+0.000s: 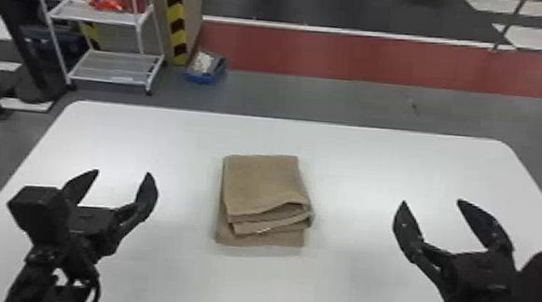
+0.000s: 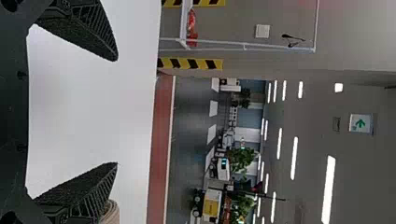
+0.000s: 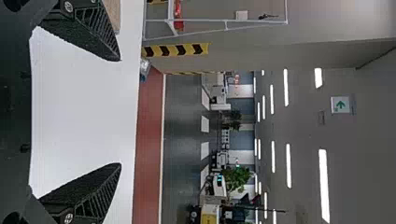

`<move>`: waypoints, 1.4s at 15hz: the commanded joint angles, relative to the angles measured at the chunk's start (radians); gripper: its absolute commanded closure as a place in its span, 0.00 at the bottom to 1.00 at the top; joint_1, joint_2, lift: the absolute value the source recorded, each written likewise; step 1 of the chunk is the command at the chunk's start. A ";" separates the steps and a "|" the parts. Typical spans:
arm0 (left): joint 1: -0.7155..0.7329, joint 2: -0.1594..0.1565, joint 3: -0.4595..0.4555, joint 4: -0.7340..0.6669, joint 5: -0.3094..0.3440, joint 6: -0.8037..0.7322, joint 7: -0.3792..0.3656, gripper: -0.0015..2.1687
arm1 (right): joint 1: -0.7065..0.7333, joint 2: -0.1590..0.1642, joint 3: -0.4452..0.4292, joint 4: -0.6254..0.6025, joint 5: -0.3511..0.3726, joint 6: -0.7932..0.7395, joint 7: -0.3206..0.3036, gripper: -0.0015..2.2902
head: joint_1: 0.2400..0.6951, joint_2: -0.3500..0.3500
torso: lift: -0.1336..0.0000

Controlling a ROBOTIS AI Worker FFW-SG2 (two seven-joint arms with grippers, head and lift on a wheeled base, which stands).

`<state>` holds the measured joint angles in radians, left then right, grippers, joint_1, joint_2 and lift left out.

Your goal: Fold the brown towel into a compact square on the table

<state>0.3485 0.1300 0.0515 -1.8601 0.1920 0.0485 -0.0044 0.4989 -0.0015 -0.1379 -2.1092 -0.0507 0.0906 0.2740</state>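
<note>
Nearest the head camera, the left gripper (image 1: 122,173) hangs over the left part of the table (image 1: 352,169), its fingers spread with nothing between them. Level with it on the right, the right gripper (image 1: 432,203) is spread just as wide, also holding nothing. Between the two, well apart from both, the towel (image 1: 263,180) lies near the middle of the white table, folded into a stacked, roughly square bundle. Its near edge is uneven: layers gape at the near right corner, and the lowest one juts out toward the robot. Past the table stand a white rack (image 1: 116,67) with red stuff (image 1: 114,4) on its upper shelf and, on the floor, a blue box (image 1: 206,77).

In the left wrist view, the left gripper (image 2: 117,112) has its ribbed fingers wide apart, with bare table between; a bit of towel peeks from behind one finger. A green-arrow sign (image 2: 361,123) hangs farther off.

In the right wrist view, the right gripper's fingers are likewise far apart, and a strip of towel shows beyond one.
</note>
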 commanded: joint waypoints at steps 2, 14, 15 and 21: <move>0.003 -0.006 0.004 -0.002 0.000 0.000 0.006 0.04 | 0.000 0.002 0.027 0.018 0.035 -0.030 -0.004 0.04 | 1.00 0.57 | 0.11; 0.153 -0.004 0.022 -0.125 0.001 -0.086 0.017 0.04 | 0.144 0.002 0.063 -0.029 0.028 -0.183 -0.013 0.04 | 1.00 0.64 | 0.11; 0.156 -0.006 0.022 -0.128 0.001 -0.086 0.017 0.04 | 0.145 0.002 0.064 -0.031 0.028 -0.189 -0.015 0.04 | 1.00 0.64 | 0.11; 0.170 -0.006 0.033 -0.128 0.007 -0.098 0.017 0.04 | 0.145 0.002 0.075 -0.031 0.028 -0.189 -0.013 0.04 | 1.00 0.65 | 0.11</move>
<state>0.5143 0.1257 0.0806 -1.9885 0.1979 -0.0425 0.0123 0.6445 -0.0015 -0.0643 -2.1399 -0.0230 -0.0989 0.2606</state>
